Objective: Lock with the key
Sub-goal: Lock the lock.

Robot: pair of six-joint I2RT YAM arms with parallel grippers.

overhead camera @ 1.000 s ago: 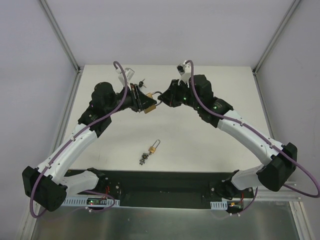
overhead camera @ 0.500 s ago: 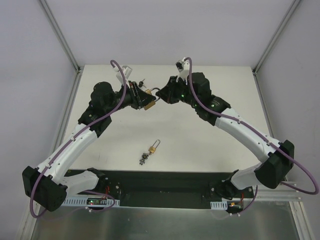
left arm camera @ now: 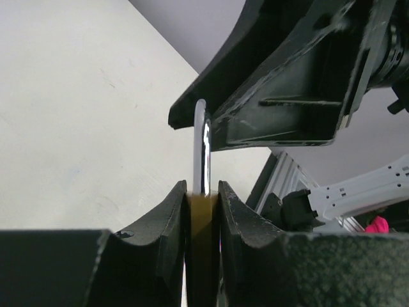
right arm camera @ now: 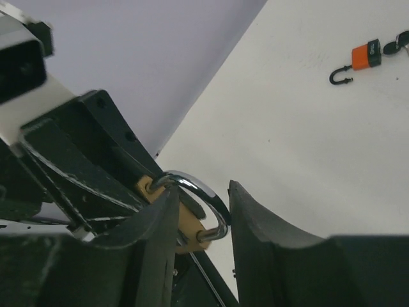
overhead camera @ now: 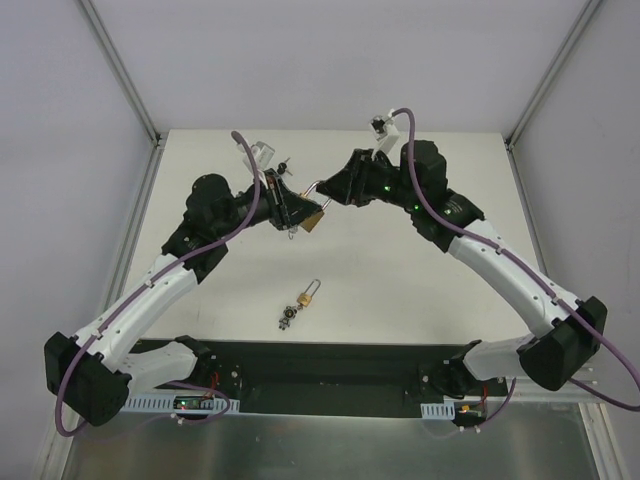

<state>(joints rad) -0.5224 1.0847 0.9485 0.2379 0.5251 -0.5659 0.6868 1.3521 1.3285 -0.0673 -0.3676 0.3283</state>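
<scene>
A brass padlock [overhead camera: 313,221] with a steel shackle [right arm camera: 206,192] is held above the table's back middle. My left gripper [left arm camera: 203,192] is shut on its brass body [left arm camera: 203,220], shackle pointing away from it. My right gripper [right arm camera: 202,195] meets it from the right, its jaws open on either side of the shackle. The right finger [right arm camera: 255,224] lies against the shackle's bend, the left finger [right arm camera: 160,236] beside the body. In the overhead view the right gripper [overhead camera: 326,193] is tip to tip with the left gripper [overhead camera: 296,212]. The held padlock's key is hidden.
A second small brass padlock [overhead camera: 306,297] with its shackle up and a key bunch [overhead camera: 287,318] lies on the table in front of the arms. An orange padlock [right arm camera: 363,57] with an open shackle and a key lies on the table behind the grippers. Grey walls enclose the table.
My right gripper, shut on the shackle a second ago, has opened. My left gripper and the padlock have shifted slightly right and toward the front, and my right gripper has moved up.
</scene>
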